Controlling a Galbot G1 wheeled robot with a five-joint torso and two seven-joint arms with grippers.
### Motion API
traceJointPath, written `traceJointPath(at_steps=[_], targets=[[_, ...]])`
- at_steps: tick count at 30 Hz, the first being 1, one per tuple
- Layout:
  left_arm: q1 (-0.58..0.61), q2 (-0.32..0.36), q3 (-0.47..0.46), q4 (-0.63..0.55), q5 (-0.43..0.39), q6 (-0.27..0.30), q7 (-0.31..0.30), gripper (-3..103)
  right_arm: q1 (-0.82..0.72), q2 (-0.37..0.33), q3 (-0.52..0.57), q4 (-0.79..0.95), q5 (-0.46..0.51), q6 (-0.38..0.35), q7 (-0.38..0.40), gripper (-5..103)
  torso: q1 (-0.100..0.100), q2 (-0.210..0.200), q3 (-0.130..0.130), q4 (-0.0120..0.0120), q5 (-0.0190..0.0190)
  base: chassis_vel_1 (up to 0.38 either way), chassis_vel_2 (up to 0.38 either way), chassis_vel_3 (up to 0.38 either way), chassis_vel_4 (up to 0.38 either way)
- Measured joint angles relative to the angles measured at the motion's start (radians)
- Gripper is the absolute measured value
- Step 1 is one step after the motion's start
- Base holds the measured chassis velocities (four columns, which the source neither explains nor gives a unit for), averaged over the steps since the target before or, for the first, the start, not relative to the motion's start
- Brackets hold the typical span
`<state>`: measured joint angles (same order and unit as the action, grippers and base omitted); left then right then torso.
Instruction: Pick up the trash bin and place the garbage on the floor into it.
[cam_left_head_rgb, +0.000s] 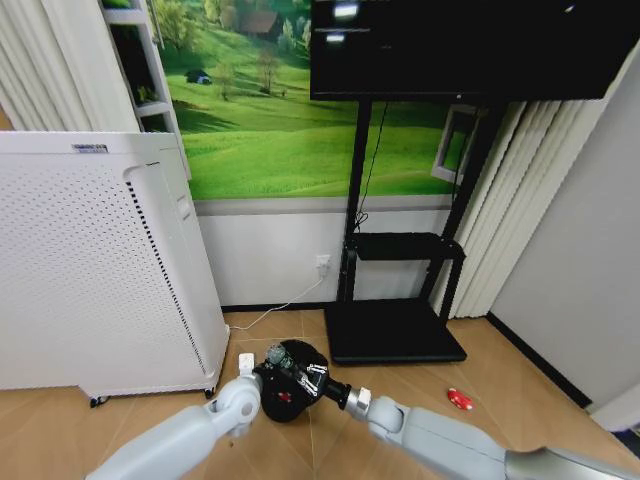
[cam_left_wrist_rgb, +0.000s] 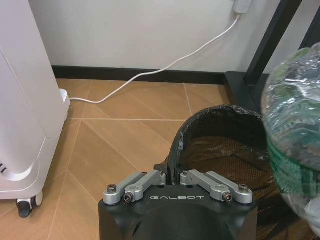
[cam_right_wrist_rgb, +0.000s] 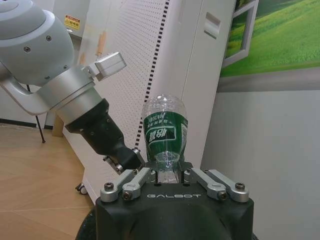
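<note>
The black bag-lined trash bin (cam_left_head_rgb: 296, 372) is held just off the parquet floor (cam_left_head_rgb: 400, 390). My left gripper (cam_left_head_rgb: 262, 378) is shut on its rim, seen close in the left wrist view with the fingers (cam_left_wrist_rgb: 150, 179) pinching the bin's (cam_left_wrist_rgb: 220, 130) edge. My right gripper (cam_left_head_rgb: 316, 378) is opening on the neck of a small green bottle (cam_left_head_rgb: 276, 354), with it over the bin's mouth; the bottle (cam_right_wrist_rgb: 165, 131) stands up from that gripper (cam_right_wrist_rgb: 167, 172), and the bottle (cam_left_wrist_rgb: 292, 125) hangs above the opening. A red bit (cam_left_head_rgb: 284, 397) lies inside the bin. A red-and-white wrapper (cam_left_head_rgb: 460, 399) lies on the floor to the right.
A tall white perforated cabinet on wheels (cam_left_head_rgb: 100, 260) stands close on the left. The flat black TV-stand base (cam_left_head_rgb: 395, 330) sits just behind and right of the bin. A white cable (cam_left_head_rgb: 285, 305) runs along the floor to a wall socket. A grey wall closes the right side.
</note>
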<state>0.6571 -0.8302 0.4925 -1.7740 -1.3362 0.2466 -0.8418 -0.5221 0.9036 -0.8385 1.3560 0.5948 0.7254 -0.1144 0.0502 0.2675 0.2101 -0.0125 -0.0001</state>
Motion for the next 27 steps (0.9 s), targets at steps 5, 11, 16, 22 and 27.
traceJointPath(at_steps=[5, 11, 16, 22, 27], targets=[[0.018, 0.015, -0.007, -0.017, 0.002, 0.0, 0.004, 7, -0.009, -0.002, 0.007, -0.013, 0.001, 0.006, -0.006, 33, 0.0, 0.0, 0.0, 0.0001, 0.0001, 0.0, 0.0, 0.0, 0.0], [0.045, 0.038, -0.027, -0.043, 0.013, 0.0, 0.01, 7, -0.032, -0.019, 0.036, 0.003, 0.011, -0.004, -0.009, 60, 0.0, 0.0, 0.0, -0.0001, 0.0, 0.0, 0.0, 0.0, 0.0], [0.053, 0.039, -0.032, -0.055, 0.013, 0.0, 0.008, 7, -0.036, -0.02, 0.041, 0.008, 0.003, -0.006, 0.0, 76, 0.0, 0.0, 0.0, 0.0, 0.0, 0.0, 0.0, 0.0, 0.0], [0.074, 0.048, -0.047, -0.061, 0.027, 0.0, 0.008, 7, -0.048, -0.033, 0.052, 0.017, -0.005, -0.007, 0.009, 96, 0.0, 0.0, 0.0, 0.0, 0.0001, 0.0, 0.0, 0.0, 0.0], [0.095, 0.05, -0.063, -0.064, 0.037, 0.0, 0.008, 7, -0.063, -0.042, 0.066, 0.023, -0.011, -0.006, 0.012, 100, 0.0, 0.0, 0.0, 0.0, 0.0001, 0.0, 0.0, 0.0, 0.0]])
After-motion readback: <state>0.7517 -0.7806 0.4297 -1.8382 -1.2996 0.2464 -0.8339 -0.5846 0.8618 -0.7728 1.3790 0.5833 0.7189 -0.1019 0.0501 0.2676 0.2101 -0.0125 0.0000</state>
